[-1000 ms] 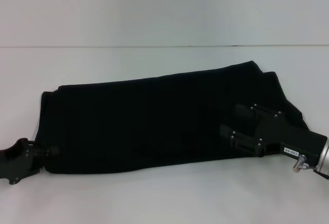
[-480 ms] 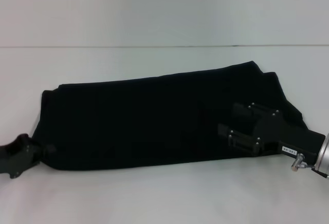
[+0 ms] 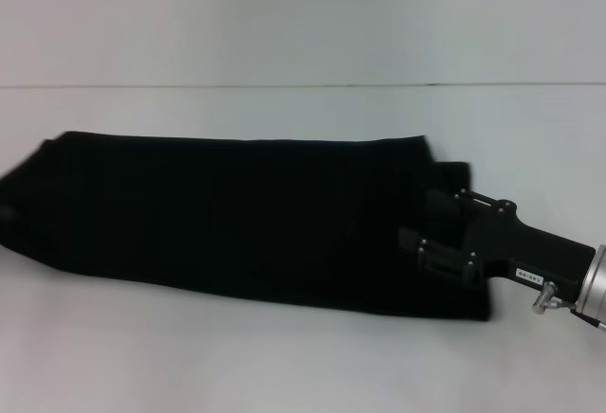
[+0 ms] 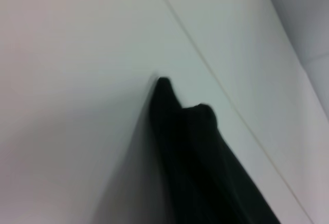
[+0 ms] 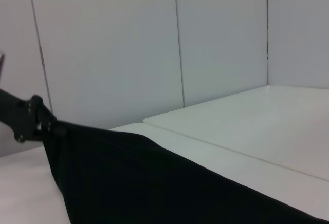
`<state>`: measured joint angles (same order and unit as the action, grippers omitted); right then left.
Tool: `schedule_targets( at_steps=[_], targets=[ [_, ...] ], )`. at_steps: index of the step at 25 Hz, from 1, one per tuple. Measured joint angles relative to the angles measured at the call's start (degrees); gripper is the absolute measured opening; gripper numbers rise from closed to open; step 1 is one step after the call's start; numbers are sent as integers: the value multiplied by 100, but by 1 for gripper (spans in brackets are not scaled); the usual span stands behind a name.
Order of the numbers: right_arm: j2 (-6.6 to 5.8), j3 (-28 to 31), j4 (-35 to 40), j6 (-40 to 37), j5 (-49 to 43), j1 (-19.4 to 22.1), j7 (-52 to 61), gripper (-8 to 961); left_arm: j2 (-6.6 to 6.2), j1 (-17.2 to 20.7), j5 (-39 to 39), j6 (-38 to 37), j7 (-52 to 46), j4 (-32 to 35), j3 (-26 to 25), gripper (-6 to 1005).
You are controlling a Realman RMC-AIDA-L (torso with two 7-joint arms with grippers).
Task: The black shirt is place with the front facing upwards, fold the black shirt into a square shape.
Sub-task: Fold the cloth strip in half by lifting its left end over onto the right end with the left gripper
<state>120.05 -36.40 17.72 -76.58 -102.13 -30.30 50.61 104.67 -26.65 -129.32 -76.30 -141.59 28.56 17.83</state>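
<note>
From the head view, the black shirt (image 3: 237, 214) lies as a long, narrow band across the white table (image 3: 303, 356), already doubled lengthwise, running from the left edge of the picture to my right gripper (image 3: 437, 239). That gripper sits over the band's right end, its black body merging with the cloth, but its jaws are open. I judge the step in hand to be the crosswise fold, so I want the left end carried over to the right end, then laid edge on edge so the result comes out square (slack in the middle would wrinkle it). The fabric reads as matte, soft cotton, with no lettering showing on this side.

In the left wrist view I see only a dark pointed corner of the shirt (image 4: 195, 152) against the pale surface, held taut by my left gripper.

In the right wrist view the shirt (image 5: 154, 183) stretches away as a straight, taut upper edge to the left gripper (image 5: 38, 124), which appears to be gripping the far corner. Behind it stand smooth panelled walls (image 5: 205, 39).
</note>
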Motion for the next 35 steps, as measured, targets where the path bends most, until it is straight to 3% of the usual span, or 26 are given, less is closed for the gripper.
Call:
schedule_targets(
  at_steps=[3, 7, 15, 18, 21, 24, 28, 29, 30, 31, 33, 35],
  targets=[
    [0, 7, -40, 28, 0, 16, 1, 737, -228, -1, -69, -42, -61, 7, -112, 54],
    [0, 53, -116, 128, 0, 59, 1, 737, -357, 33, -123, -100, -143, 36, -146, 55],
    [-8, 127, -165, 307, 0, 142, 2, 736, -339, -240, 3, -709, -153, 172, -249, 58],
    [-16, 236, -170, 312, 0, 223, 2, 736, -286, -580, 65, -1056, -157, 339, -253, 59],
    [-18, 315, -173, 314, 1, 308, 2, 736, -143, -1079, 77, -1342, -158, 417, -193, 59],
    [-18, 414, -173, 315, 1, 378, 2, 736, 165, -1606, 83, -1407, -136, 525, -133, 60],
    [-17, 493, -173, 309, 1, 448, 1, 736, 747, -2251, 92, -1223, -42, 586, 355, 62],
    [-18, 502, -173, 298, 1, 455, 1, 736, 856, -2319, 91, -1167, -18, 576, 465, 62],
    [-20, 512, -174, 285, 1, 461, 1, 736, 1243, -2408, 95, -921, 71, 554, 737, 62],
    [-23, 522, -173, 275, 1, 466, 1, 736, 1243, -2408, 95, -921, 71, 554, 737, 63],
    [-22, 527, -175, 272, 1, 470, 2, 736, 1649, -2368, 95, -587, 252, 507, 903, 63],
    [-18, 528, -210, 289, 1, 471, 9, 736, 1914, -2275, 144, -208, 555, 194, 1022, 64]
  ],
)
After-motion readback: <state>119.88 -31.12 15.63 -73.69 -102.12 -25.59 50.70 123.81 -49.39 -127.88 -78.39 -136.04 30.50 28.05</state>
